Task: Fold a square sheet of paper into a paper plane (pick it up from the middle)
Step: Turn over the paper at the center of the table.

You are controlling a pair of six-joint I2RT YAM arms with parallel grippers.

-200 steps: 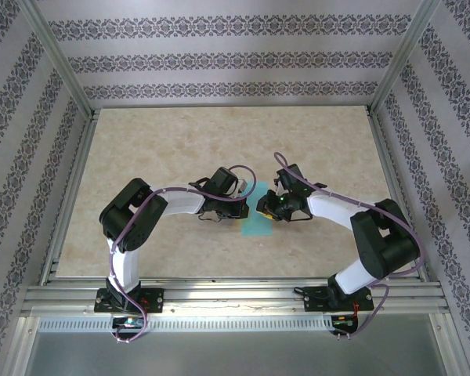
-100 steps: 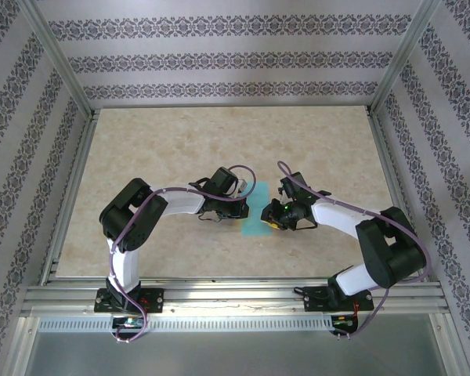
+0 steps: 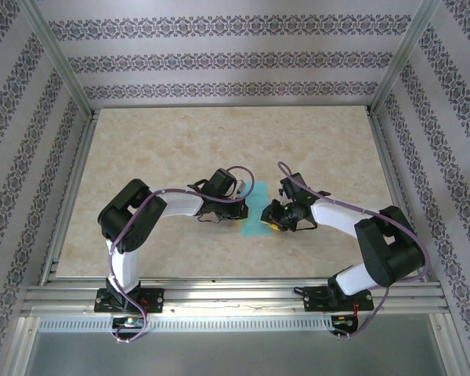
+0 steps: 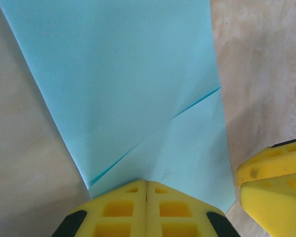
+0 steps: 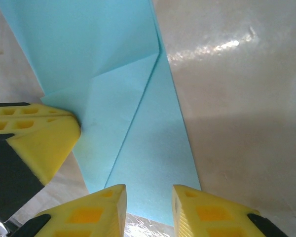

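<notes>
At table (image 3: 157, 141) centre, folded turquoise paper sheet (image 3: 255, 213) lies flat, diagonal creases showing. Left gripper (image 4: 146, 185) at its 9 o'clock edge, fingers pressed together, tips touching paper. Right gripper (image 5: 149, 191) at 4 o'clock, jaws slightly spread over the sheet's end.

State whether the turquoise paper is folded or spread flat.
Folded: the paper lies as a narrow strip with overlapping flaps and diagonal fold edges.

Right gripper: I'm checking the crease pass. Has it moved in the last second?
Yes. The right gripper has slid along the turquoise paper toward the near rail, uncovering the paper's far end.
</notes>
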